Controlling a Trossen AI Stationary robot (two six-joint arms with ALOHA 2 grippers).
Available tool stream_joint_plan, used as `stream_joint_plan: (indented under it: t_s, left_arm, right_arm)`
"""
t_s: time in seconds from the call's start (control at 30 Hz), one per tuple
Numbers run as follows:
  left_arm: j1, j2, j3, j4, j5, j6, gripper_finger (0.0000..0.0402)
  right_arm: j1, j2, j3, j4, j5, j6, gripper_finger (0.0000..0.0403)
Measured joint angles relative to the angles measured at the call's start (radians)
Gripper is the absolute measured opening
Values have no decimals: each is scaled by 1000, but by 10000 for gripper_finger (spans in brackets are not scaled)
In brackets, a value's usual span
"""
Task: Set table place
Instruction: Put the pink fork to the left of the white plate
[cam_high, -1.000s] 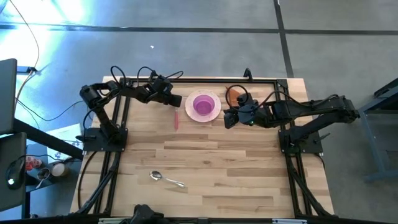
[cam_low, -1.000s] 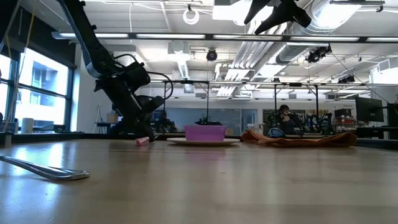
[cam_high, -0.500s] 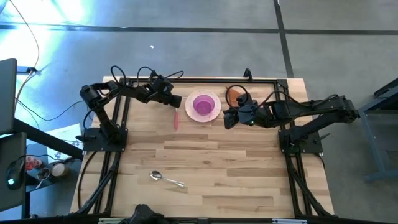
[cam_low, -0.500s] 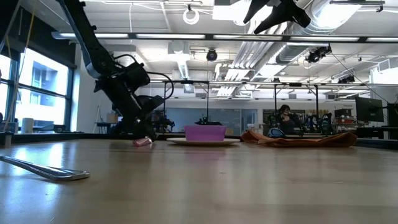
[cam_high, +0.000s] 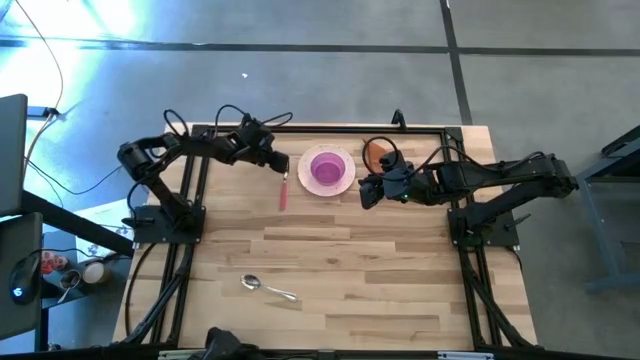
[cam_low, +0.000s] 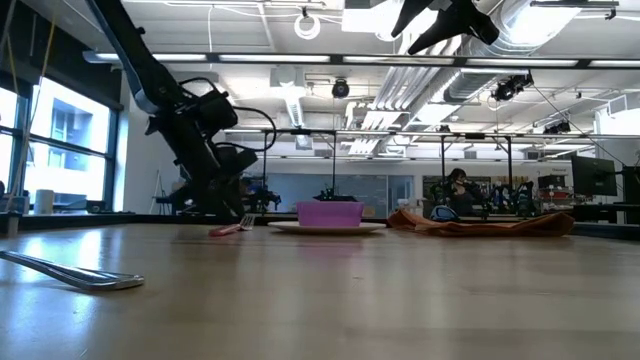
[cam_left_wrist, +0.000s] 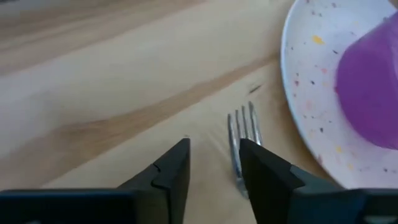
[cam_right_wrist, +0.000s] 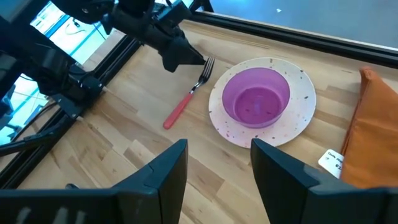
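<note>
The pink-handled fork (cam_high: 283, 192) lies flat on the table (cam_high: 350, 260), just left of the white plate (cam_high: 350, 176) that holds the purple bowl (cam_high: 326, 169). My left gripper (cam_high: 280, 164) is open and low over the fork's tines (cam_left_wrist: 244, 127); one finger stands over the fork's neck. The rust-orange napkin (cam_high: 374, 153) lies right of the plate at the far edge. The silver spoon (cam_high: 266, 288) lies near the front left. My right gripper (cam_high: 366, 194) is open and empty, high above the table right of the plate. My left gripper stands open at the fork's tine end (cam_left_wrist: 239, 155), fingers slanting down from the table's far left. One finger (cam_left_wrist: 264, 171) covers the fork's neck, so I cannot tell whether it touches the fork.
A black metal frame (cam_high: 320, 129) edges the table, and both arm bases stand on its left and right sides. The wide middle and near right of the tabletop show bare wood. A person sits far behind the table in the low view (cam_low: 457, 185).
My left gripper has drawn back a little toward the table's far left, and its arm has swung left. The fork's tines, hidden behind the gripper before in the low view, now show. The fork stays on the table beside the plate.
</note>
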Motion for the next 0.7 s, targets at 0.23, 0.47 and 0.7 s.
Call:
stream_joint_plan:
  t_s: [0.23,0.47,0.7]
  left_arm:
    - [-18,-99,0,-151,54,70,148]
    - [-196,-175,-2,-407,53,146,38]
    - [-451,-203,-18,-432,-50,75,5]
  right_arm:
    - [0,0,0,0,-8,0,165]
    - [0,0,0,0,5,-5,165]
    - [-2,0,0,0,12,-8,165]
